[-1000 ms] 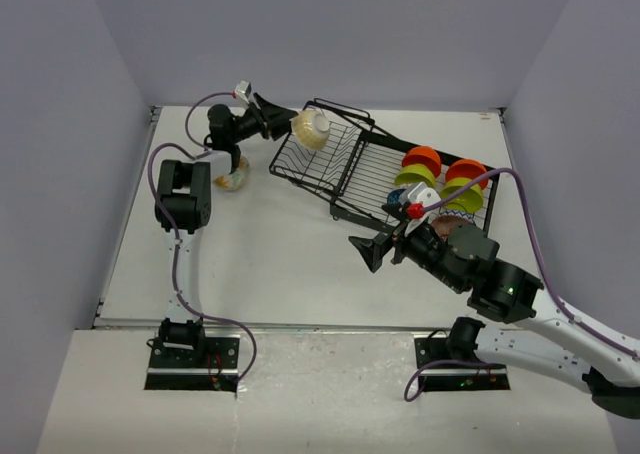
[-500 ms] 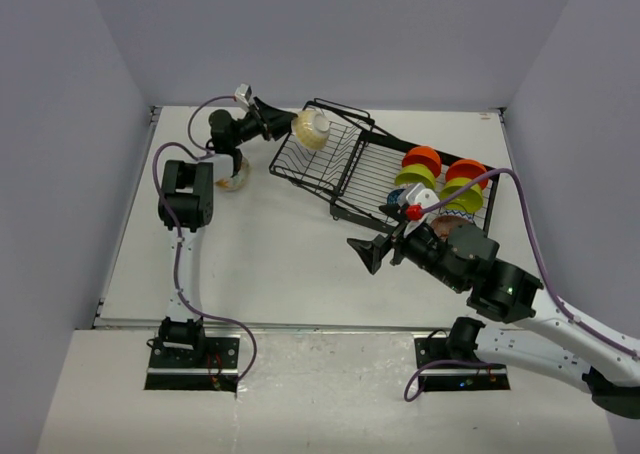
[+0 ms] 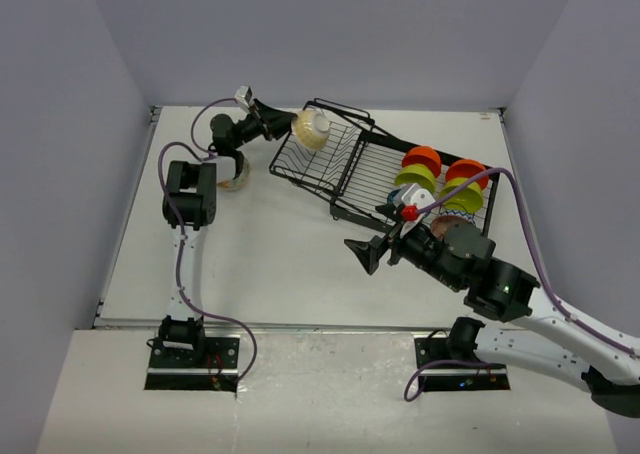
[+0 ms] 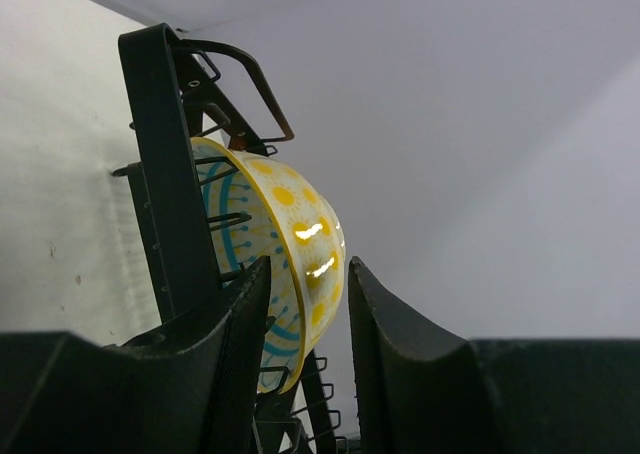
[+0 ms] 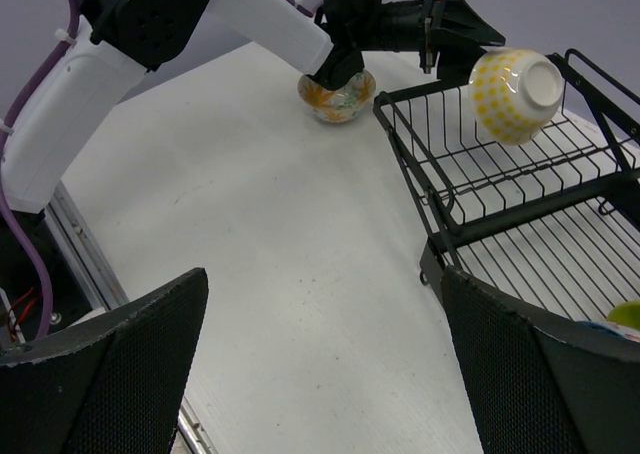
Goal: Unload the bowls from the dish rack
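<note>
- Top view: the cream-yellow bowl (image 3: 311,129) stands on edge at the far left end of the dish rack (image 3: 350,166), with the left hand (image 3: 284,124) at it. The orange and lime bowls (image 3: 422,159) sit in the right section.
- Left wrist: the left hand is half open, its fingers (image 4: 240,354) straddling that bowl's wall, not clamped.
- Right wrist: the right hand (image 5: 322,279) is wide open and empty, above the surface (image 5: 250,224).

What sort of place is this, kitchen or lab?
Likely a robot test cell, not a kitchen: plain walls box in a white table, arm bases bolted at its near edge, a dish rack of bowls as props.
</note>
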